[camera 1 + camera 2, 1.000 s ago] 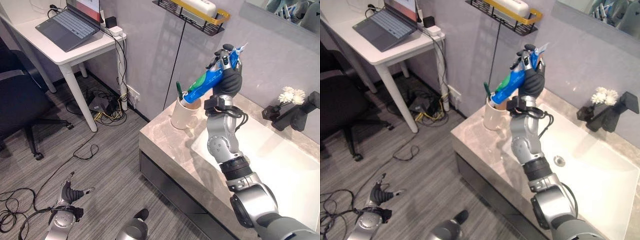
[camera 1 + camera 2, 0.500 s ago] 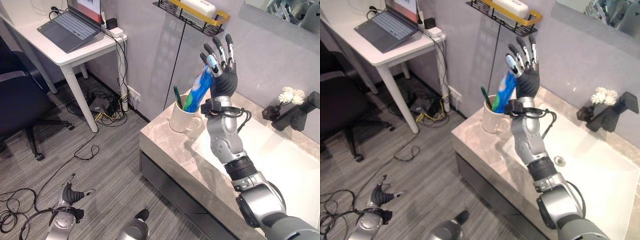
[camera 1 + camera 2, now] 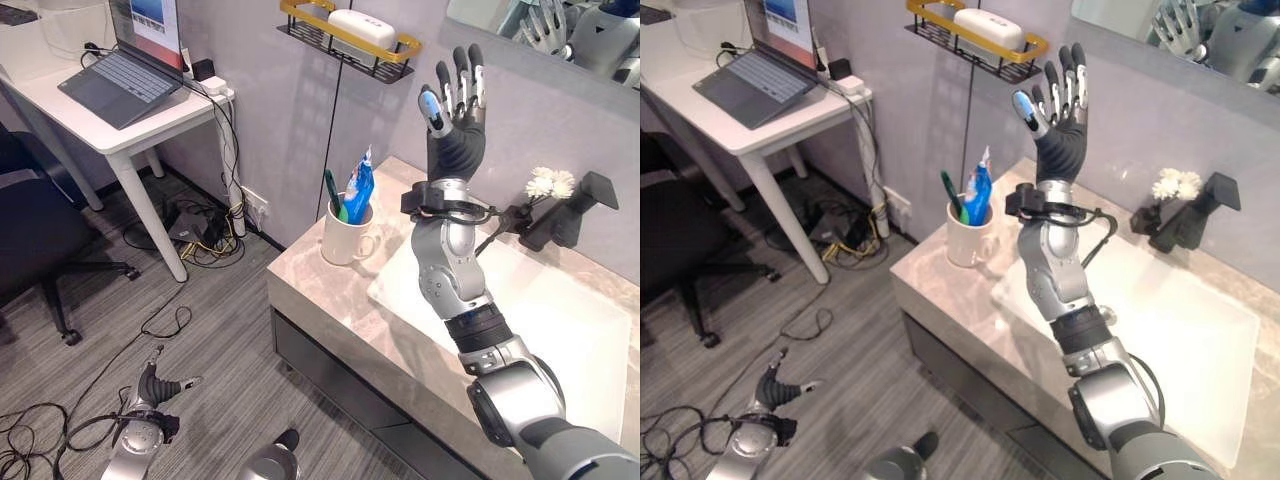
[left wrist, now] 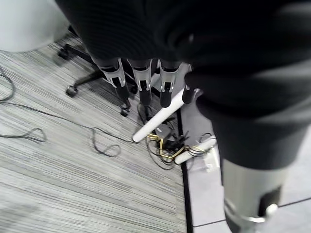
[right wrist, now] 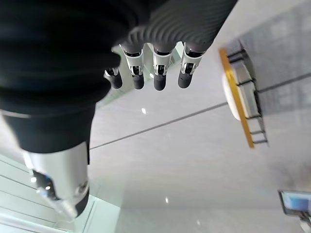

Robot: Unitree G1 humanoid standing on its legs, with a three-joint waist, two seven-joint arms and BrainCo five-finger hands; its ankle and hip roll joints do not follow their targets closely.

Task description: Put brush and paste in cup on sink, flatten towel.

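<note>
We find the blue toothpaste tube (image 3: 358,183) standing upright in the white ceramic mug (image 3: 345,232), beside the green-handled toothbrush (image 3: 331,190) in that same mug. The mug sits on the beige marble worktop (image 3: 330,300), near its left end, just beside the white rectangular sink basin (image 3: 560,320).

Our right hand (image 3: 452,115) is raised well above the mug and off to its right, palm towards the wall, fingers (image 3: 1072,72) straight and spread, holding nothing. Our left hand (image 3: 155,388) hangs low over the grey striped floor (image 3: 220,350), fingers relaxed and apart, empty.

Judgement: the brush-and-paste step looks done, since both items rest in the cup with no hand on them. The towel step remains. We see no towel here; the black and yellow wall shelf (image 3: 345,35) carries a white oblong object only.

Next move, as we read it: lower the right arm clear of the mug without knocking the tube, then locate the towel before reaching for it with flat fingers.
</note>
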